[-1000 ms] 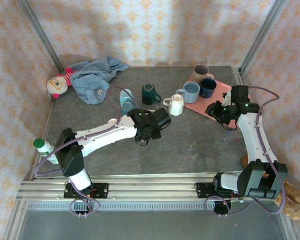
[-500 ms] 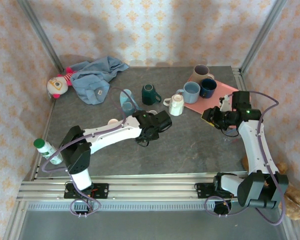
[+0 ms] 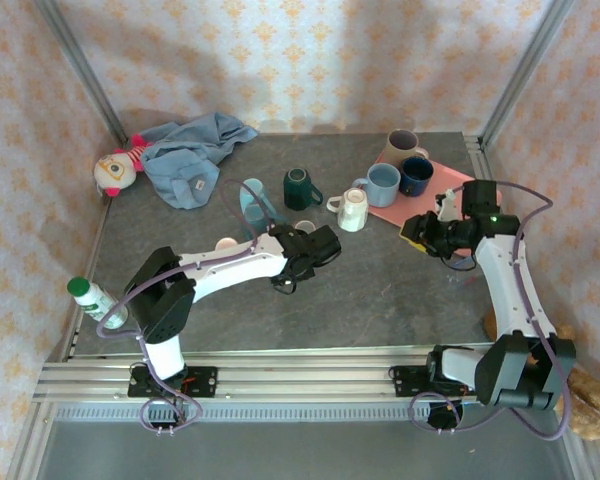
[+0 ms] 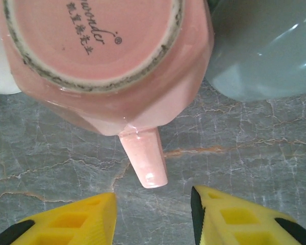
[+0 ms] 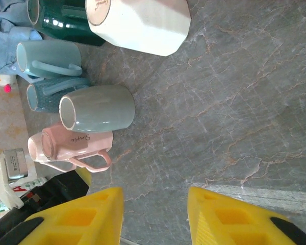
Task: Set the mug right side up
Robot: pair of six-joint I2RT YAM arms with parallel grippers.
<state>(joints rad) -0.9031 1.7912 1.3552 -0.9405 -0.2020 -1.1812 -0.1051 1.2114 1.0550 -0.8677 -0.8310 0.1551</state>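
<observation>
Between my left tool's [image 4: 153, 195] yellow fingers [image 4: 76, 219] I see bare tabletop [image 4: 245, 148]; they stand apart and hold nothing. Just ahead of that gap is the tip of the handle [image 4: 145, 161] of the pink mug [image 4: 102, 61], which sits base-up near mid-tabletop, just beside a grey-green mug [image 4: 265, 51]. My right tool [image 5: 155, 196] hangs over the tabletop's right side, fingers likewise apart and empty, near the pink tray [image 3: 405, 212].

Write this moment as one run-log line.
pink mug: upside down | left gripper: open, facing handle | right gripper: open, empty
</observation>
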